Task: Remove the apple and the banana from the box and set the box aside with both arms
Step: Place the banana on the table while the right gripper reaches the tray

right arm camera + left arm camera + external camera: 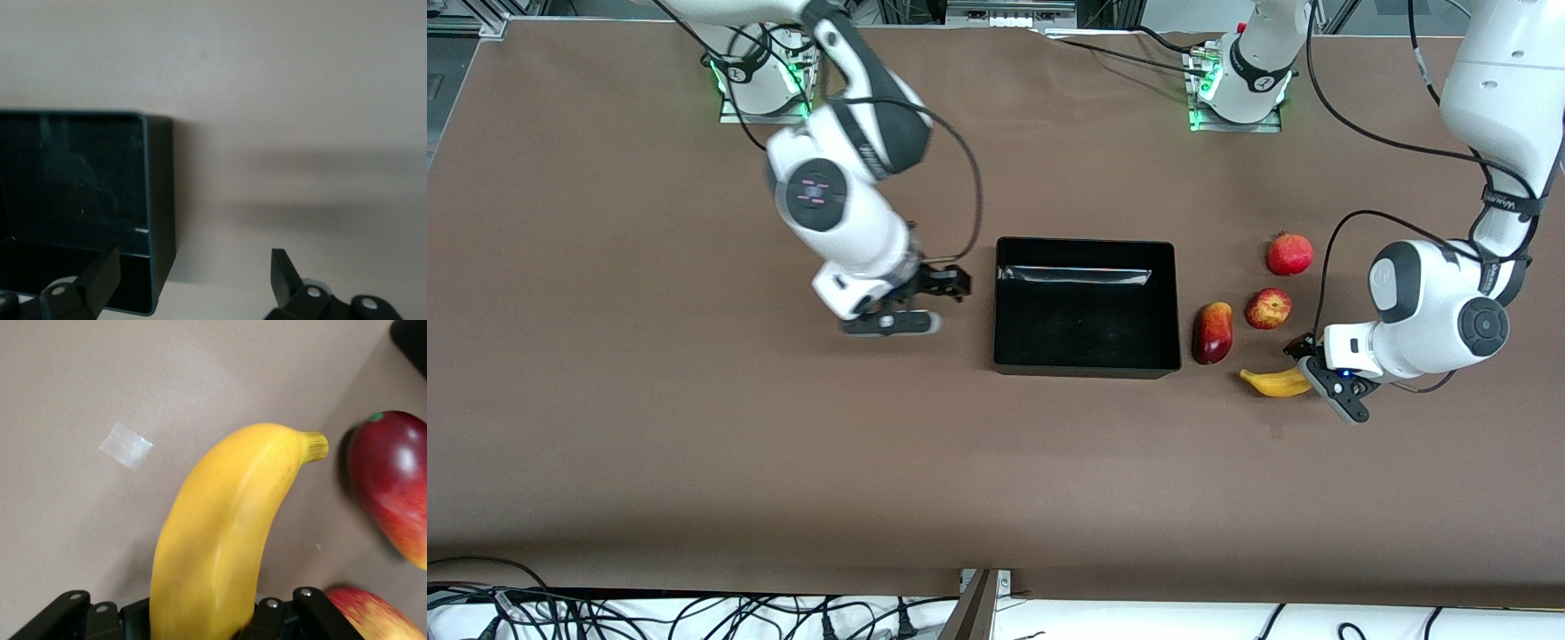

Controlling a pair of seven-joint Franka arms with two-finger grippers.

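The yellow banana [1274, 382] lies toward the left arm's end of the table, and my left gripper [1304, 358] is shut at one end of it. In the left wrist view the banana [227, 533] hides the tips of the jaws. The mottled apple [1268, 308] sits free beside it, farther from the front camera, and shows at the edge of the wrist view [365, 615]. The black box [1085, 307] stands open-topped mid-table. My right gripper [945, 286] hangs open over the table by the box's end wall [162, 200], holding nothing.
A dark-red mango [1213, 332] lies between the box and the apple, and shows in the left wrist view [393, 487]. A red pomegranate [1289, 254] sits farther from the front camera than the apple. A small patch of clear tape [125, 445] is on the table.
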